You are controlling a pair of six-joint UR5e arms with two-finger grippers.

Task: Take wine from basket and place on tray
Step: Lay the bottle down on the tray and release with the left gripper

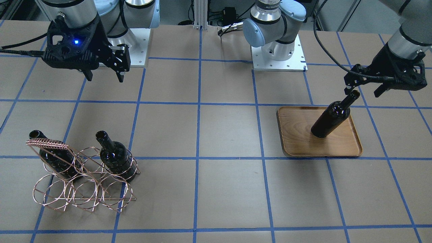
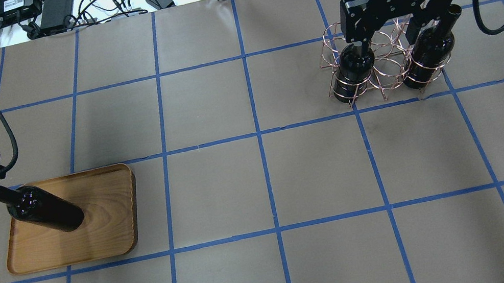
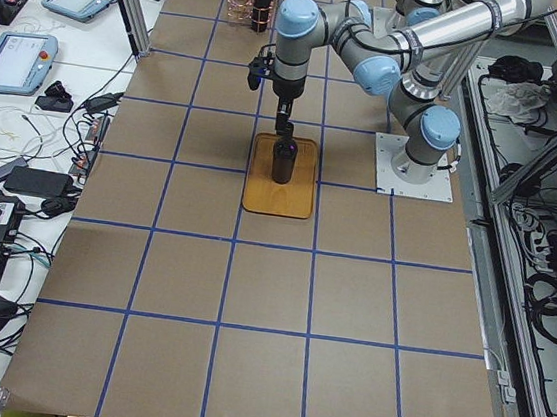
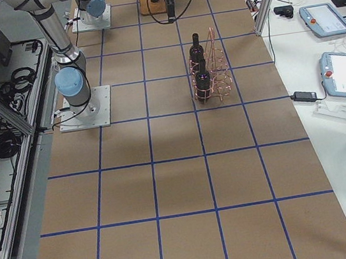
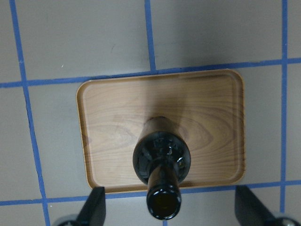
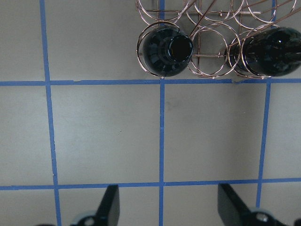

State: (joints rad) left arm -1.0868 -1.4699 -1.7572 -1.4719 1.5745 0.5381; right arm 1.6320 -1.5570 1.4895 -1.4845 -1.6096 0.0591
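table (image 1: 229,135): brown, blue grid | on it: tray (image 1: 297,135), basket (image 1: 84,192) | well apart

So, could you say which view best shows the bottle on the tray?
The front-facing view: the bottle stands whole on the tray. Overhead shows it similarly; left wrist sees it top-down; side views show it small; right wrist misses it.

The table (image 1: 229,135) is viewed steeply from across, facing the robot's bases (image 1: 278,60), and again from behind and above the robot; the tray (image 1: 337,148) and the basket (image 1: 84,182) are shared by both views, with sides swapped. From each end the whole table is taken from afar, along its length. Straight down at close range, the tray is framed by the left wrist camera, one basket edge by the right.
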